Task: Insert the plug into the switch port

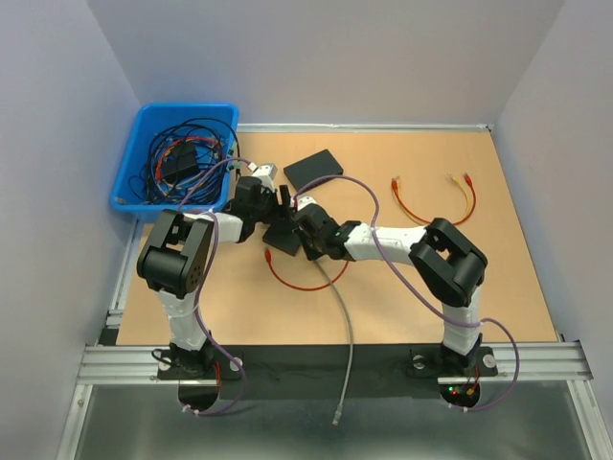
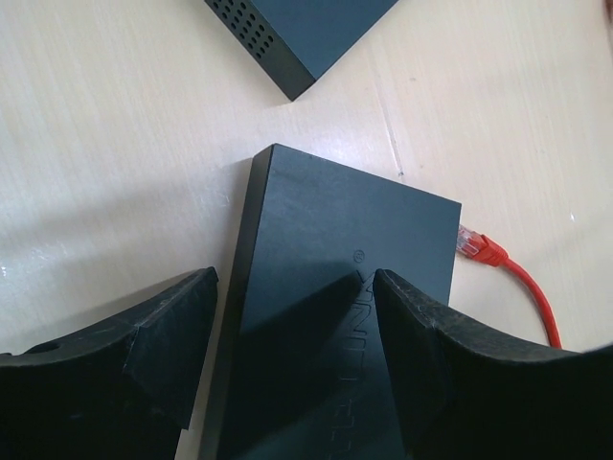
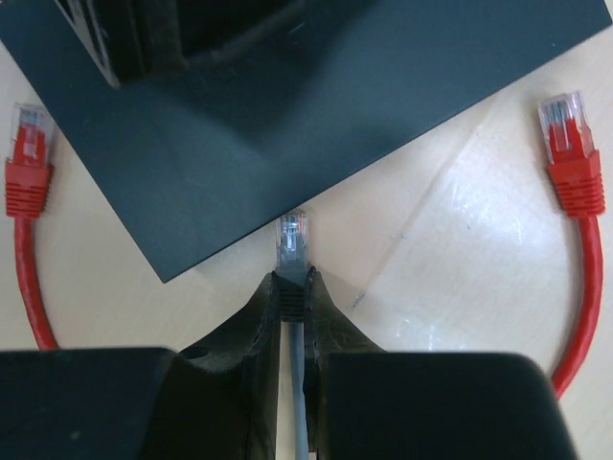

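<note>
The switch is a flat black box in the middle of the table; its ports do not show in any view. My left gripper is open over it, one finger beside the switch's left edge and the other finger over its top. My right gripper is shut on the grey boot of the plug. The clear tip of the plug sticks out past the fingertips and sits right at the switch's near edge. The grey cable trails back toward the table's front.
A short red cable loops under the grippers; its plugs lie either side of my right gripper. A second black box lies behind. A blue bin of cables is far left. More cables lie at the right.
</note>
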Controlling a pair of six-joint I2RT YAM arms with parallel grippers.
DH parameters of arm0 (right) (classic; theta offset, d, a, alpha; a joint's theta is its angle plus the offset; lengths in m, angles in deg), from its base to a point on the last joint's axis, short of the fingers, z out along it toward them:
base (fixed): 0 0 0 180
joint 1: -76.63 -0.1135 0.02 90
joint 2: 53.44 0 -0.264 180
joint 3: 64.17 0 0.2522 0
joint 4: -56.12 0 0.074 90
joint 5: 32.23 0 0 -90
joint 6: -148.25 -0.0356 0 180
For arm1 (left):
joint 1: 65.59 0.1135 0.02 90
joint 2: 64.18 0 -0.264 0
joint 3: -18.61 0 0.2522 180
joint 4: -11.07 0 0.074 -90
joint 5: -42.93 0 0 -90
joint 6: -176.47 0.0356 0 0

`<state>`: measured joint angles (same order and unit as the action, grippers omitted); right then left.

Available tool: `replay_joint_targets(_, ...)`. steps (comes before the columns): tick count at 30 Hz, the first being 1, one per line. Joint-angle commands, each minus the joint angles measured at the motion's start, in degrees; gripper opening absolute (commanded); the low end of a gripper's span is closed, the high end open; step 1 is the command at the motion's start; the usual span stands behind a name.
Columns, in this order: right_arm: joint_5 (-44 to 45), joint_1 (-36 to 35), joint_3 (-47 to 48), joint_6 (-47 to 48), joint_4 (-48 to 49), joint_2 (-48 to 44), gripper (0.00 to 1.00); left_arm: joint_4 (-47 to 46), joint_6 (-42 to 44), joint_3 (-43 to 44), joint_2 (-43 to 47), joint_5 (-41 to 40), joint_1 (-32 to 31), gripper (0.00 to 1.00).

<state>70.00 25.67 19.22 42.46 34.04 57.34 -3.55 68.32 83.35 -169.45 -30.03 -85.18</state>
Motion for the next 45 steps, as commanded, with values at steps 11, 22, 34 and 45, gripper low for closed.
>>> replay_joint_targets(11,-0.80,-0.02,5.17,0.32,0.41,1.02,0.00,1.21,-2.67,-4.49,2.00,-0.77,-0.88,0.78)
replay_joint_targets(22,-2.91,-0.19,7.28,-0.38,-0.91,-0.57,0.00,7.72,-3.56,-4.14,3.06,-6.93,-1.76,0.78)
replay_joint_targets(34,-4.85,-1.33,8.33,-1.43,-1.09,1.02,0.00,7.81,-4.17,-3.70,1.30,-7.10,-1.76,0.78)
replay_joint_targets(45,-0.54,-1.51,9.04,2.69,-1.00,1.72,0.00,7.64,-3.73,-3.78,0.51,-3.86,-2.12,0.78)
